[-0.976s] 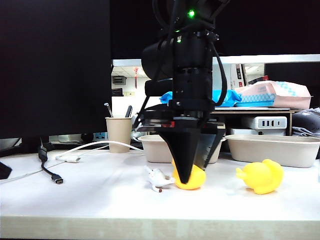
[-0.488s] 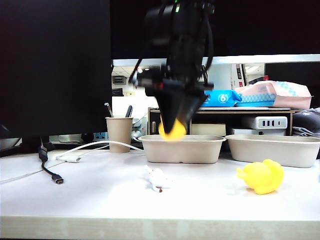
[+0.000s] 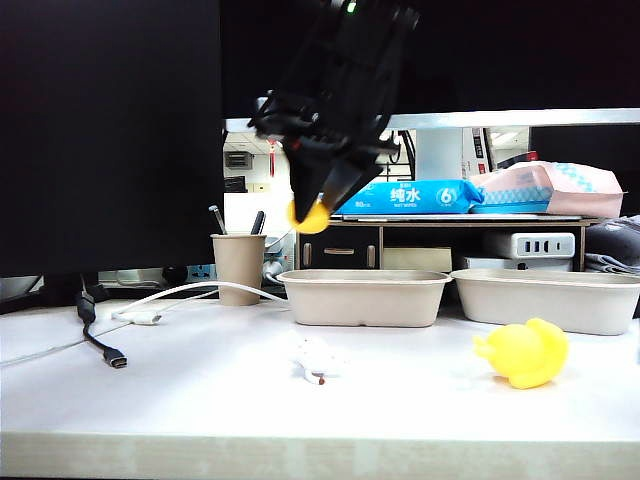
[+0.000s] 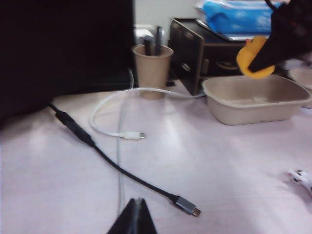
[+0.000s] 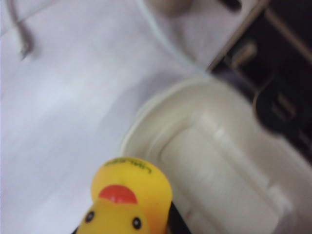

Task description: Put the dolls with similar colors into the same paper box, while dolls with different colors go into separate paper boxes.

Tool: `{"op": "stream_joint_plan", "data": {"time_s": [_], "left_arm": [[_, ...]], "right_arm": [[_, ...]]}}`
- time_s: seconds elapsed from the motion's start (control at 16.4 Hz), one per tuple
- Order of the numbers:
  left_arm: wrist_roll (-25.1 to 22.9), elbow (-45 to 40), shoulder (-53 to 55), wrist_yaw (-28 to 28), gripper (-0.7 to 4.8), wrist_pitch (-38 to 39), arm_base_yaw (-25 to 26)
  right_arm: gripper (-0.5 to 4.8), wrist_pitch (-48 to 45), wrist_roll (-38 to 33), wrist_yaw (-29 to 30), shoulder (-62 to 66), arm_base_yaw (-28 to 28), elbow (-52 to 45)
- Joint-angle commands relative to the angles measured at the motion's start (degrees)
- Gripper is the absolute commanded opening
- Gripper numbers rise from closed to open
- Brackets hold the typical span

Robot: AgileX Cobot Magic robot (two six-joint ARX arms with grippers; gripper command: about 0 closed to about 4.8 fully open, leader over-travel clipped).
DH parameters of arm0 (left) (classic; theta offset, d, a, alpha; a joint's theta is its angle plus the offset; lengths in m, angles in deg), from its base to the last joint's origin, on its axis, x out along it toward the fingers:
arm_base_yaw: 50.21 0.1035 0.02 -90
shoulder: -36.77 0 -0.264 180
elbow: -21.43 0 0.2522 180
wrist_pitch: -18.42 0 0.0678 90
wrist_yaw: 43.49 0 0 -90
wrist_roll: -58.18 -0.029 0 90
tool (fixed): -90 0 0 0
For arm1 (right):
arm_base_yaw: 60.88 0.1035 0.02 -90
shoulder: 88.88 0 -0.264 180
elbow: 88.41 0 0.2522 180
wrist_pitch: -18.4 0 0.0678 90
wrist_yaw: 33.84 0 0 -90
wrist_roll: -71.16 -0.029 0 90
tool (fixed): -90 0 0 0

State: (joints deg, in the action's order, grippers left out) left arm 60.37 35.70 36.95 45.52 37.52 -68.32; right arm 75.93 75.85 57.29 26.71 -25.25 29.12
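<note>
The right tool [image 3: 312,215] grips a yellow rubber duck [image 5: 129,197] in the air, with the left pulp-paper tray [image 3: 364,297] just below. It should centre over the tray, lower, then release. The left tool [image 4: 135,217], raised over the bench [image 3: 200,390], looks clenched and empty.

A white table [image 3: 200,400] bears two paper boxes [image 3: 363,297], a duck [image 3: 524,352], figurine [image 3: 315,358], cables [image 3: 100,345], cup [image 3: 238,268].

Matte black arm [image 3: 335,90], a green light glowing above its tapered black fingers [image 3: 318,190], cables looping alongside.
</note>
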Motion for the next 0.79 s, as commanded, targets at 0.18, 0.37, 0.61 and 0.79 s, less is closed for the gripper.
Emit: {"op": "stream_joint_plan", "data": {"time_s": [0.18, 0.37, 0.61, 0.79], "left_arm": [[-0.2, 0.0, 0.0, -0.3, -0.05, -0.1, -0.1], [-0.2, 0.0, 0.0, -0.3, -0.05, -0.1, -0.1], [-0.2, 0.0, 0.0, -0.3, -0.05, -0.1, -0.1], [-0.2, 0.0, 0.0, -0.3, -0.05, -0.1, -0.1]], "right_arm": [[1.48, -5.6, 1.4, -2.9, 4.4, -1.4, 0.9], [1.49, -6.6, 1.4, -2.9, 5.2, -2.4, 0.8], [2.44, -6.3, 1.4, -2.5, 5.2, -2.5, 0.9], [3.38, -6.1, 1.4, -2.5, 5.2, -2.5, 1.0]]}}
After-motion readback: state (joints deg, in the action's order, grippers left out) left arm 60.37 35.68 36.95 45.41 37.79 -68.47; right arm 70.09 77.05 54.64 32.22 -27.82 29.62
